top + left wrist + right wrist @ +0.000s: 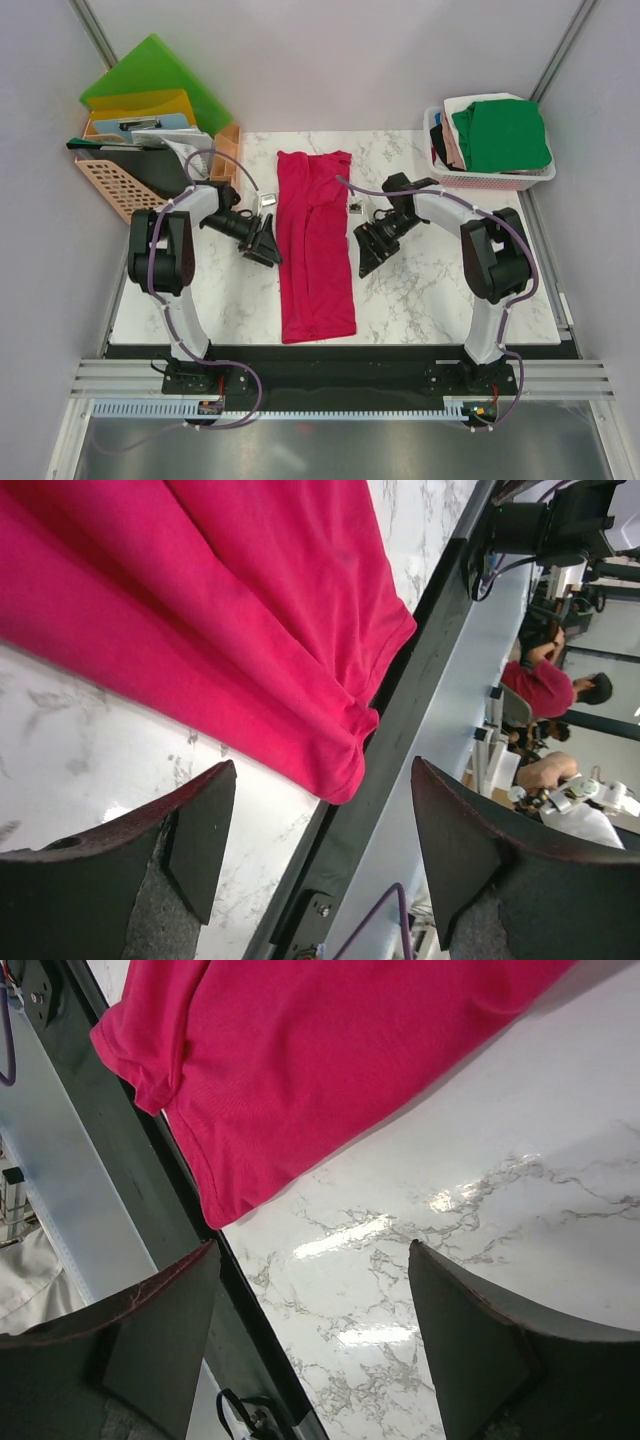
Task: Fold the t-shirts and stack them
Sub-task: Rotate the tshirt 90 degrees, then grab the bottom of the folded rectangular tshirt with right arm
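The crimson-pink t-shirt (315, 240) lies flat between the two grippers as a long, narrow strip, folded lengthwise. Its collar end points away from the arm bases, and its hem end reaches the black strip (400, 352) along the table's near edge. The left gripper (265, 245) hangs just off the strip's left long edge and the right gripper (365, 252) just off its right long edge. Neither touches the cloth.

Both grippers stand wide apart at the jaws with nothing between them. In the left wrist view the left gripper (322, 810) frames bare marble and the dark edge strip, and the t-shirt (200, 600) lies beyond its fingers (200, 830) with the hem corner rolled in soft ridges. In the right wrist view the right gripper (312, 1255) is over glossy stone, and the t-shirt (330, 1050) lies ahead of it with its hem corner overlapping the dark strip.

There is open tabletop (440, 290) outward of the right gripper. Outward of the left gripper the bare stone is a narrower band before the table's side edge.

The cloth is matte knit, creased along the fold. The tabletop is white marble with grey veins and bright reflections. The finger pads are dark wedges with rough grey faces.

Far beyond the right gripper a pink slotted plastic basket (500, 180) holds a green t-shirt (500, 135) on top of white (480, 100) and beige-pink (452, 145) ones. Far beyond the left gripper a peach lattice crate (115, 185) holds a green folder (150, 75) and a yellow folder (140, 103).
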Controlling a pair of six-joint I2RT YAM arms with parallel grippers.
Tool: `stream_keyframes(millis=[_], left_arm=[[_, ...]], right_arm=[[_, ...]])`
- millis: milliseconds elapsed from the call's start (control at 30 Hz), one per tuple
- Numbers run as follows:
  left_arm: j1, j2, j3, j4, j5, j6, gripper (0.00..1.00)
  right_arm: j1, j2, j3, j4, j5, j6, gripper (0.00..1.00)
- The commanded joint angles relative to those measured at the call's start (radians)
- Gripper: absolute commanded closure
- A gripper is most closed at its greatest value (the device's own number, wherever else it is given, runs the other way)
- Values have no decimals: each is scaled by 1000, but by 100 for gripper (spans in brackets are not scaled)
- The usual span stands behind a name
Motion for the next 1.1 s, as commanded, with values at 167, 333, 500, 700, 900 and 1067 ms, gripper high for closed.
stream_keyframes(millis=[167, 333, 500, 700, 900, 1067], left_arm=[[-1, -93, 23, 78, -5, -45, 22], [-18, -230, -119, 195, -48, -51, 22], [-56, -427, -280, 344, -200, -80, 21], [-133, -455, -289, 376, -196, -143, 19], [-234, -310, -266, 387, -87, -203, 20], [-236, -227, -251, 384, 77, -224, 19]], right_arm=[[-43, -39, -27, 16, -21, -45, 16], [-57, -113, -115, 4, -30, -103, 20], [-57, -271, -215, -51, -18, -182, 17], [-48, -267, -252, -76, -4, -202, 17], [-26, -158, -186, -58, -72, -180, 19], [17, -75, -164, -19, -101, -159, 20]])
